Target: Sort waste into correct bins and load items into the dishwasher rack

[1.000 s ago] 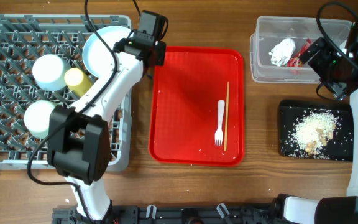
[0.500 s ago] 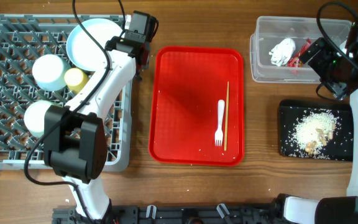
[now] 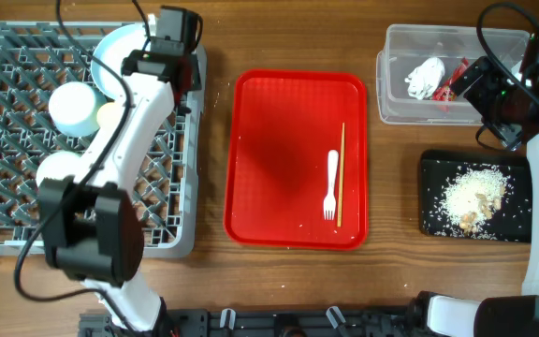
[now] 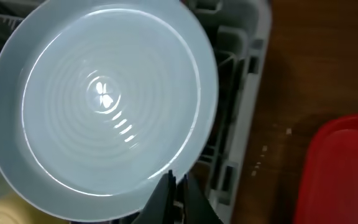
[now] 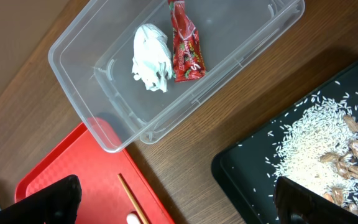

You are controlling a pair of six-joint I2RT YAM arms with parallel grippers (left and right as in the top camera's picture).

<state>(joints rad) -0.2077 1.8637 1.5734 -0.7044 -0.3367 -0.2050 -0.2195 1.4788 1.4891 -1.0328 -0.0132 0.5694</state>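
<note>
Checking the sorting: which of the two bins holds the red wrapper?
The clear tub, with wrapper and tissue inside; the black tray holds only food scraps.

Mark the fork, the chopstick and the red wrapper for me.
white fork (image 3: 331, 183), overhead view, middle of the handle
chopstick (image 3: 342, 174), overhead view, midway along the stick
red wrapper (image 5: 185, 46), right wrist view, centre of the packet

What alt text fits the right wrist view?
A clear tub holds a crumpled white tissue and a red wrapper. A black tray of rice scraps sits lower right, a red tray corner lower left.
</note>
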